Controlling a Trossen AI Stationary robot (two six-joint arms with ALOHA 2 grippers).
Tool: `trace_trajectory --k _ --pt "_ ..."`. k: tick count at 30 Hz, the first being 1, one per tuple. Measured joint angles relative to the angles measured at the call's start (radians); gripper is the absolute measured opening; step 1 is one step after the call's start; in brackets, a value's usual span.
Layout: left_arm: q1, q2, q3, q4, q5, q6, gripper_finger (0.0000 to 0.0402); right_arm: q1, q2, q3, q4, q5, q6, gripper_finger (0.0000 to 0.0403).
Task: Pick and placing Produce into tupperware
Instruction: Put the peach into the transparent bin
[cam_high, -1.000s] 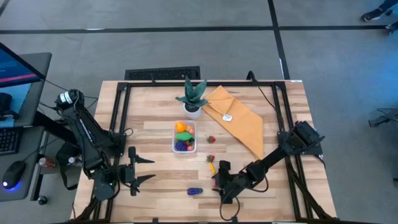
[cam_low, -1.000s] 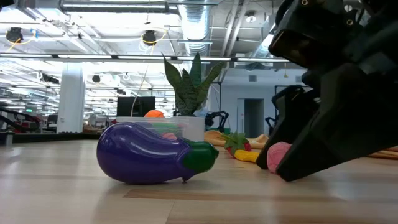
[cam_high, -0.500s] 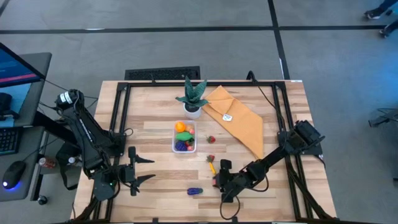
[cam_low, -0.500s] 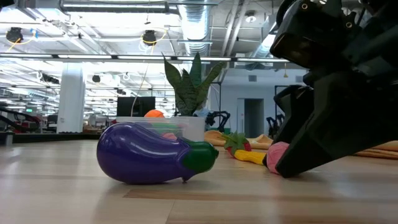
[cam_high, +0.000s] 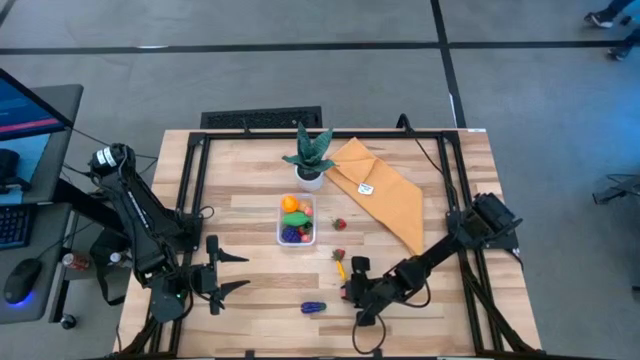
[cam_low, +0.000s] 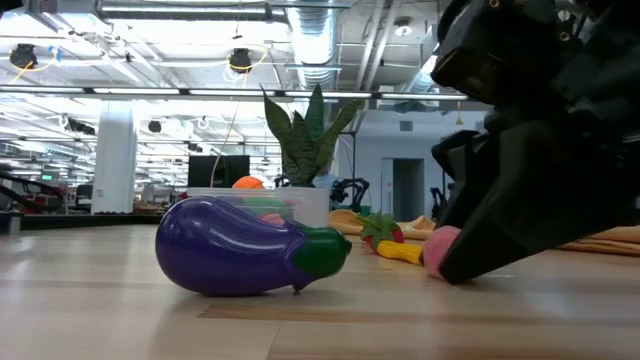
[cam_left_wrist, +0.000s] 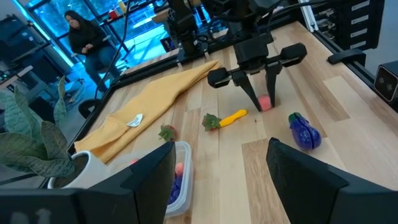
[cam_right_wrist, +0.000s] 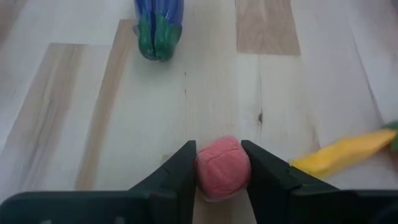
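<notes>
A small pink round piece of produce (cam_right_wrist: 222, 168) lies on the wood near the table's front, with my right gripper (cam_right_wrist: 221, 177) shut on it; it also shows in the low view (cam_low: 440, 246). A purple eggplant (cam_high: 313, 307) lies just left of it. A yellow piece and two red strawberries (cam_high: 339, 224) lie farther back. The clear tupperware (cam_high: 281, 222) at mid-table holds several pieces. My left gripper (cam_high: 238, 272) hovers open at the front left, holding nothing. My right gripper pinches the pink piece between its two fingers, one on each of its opposite sides (cam_right_wrist: 200, 169). The fingers slant downward, coming from the table's right. The piece rests on the table top.
A green-leafed plant in a white pot (cam_high: 310, 158) stands at the back, with a mustard-yellow cloth (cam_high: 385, 195) spread to its right. The purple eggplant lies between the tupperware and the front edge.
In the low view, my right gripper's near finger has moved in against the pink piece and covers more of it. The piece stays where it was on the table.
</notes>
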Motion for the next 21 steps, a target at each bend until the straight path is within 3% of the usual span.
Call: trace_trajectory --k 10,21 --pt "0.000 0.000 0.000 0.000 0.000 0.000 0.0242 -0.039 -0.018 0.080 -0.041 0.004 -0.190 0.0109" --pt "0.000 0.000 0.000 0.000 0.000 0.000 0.0242 -0.062 -0.177 0.085 -0.108 0.087 -0.362 0.0109"
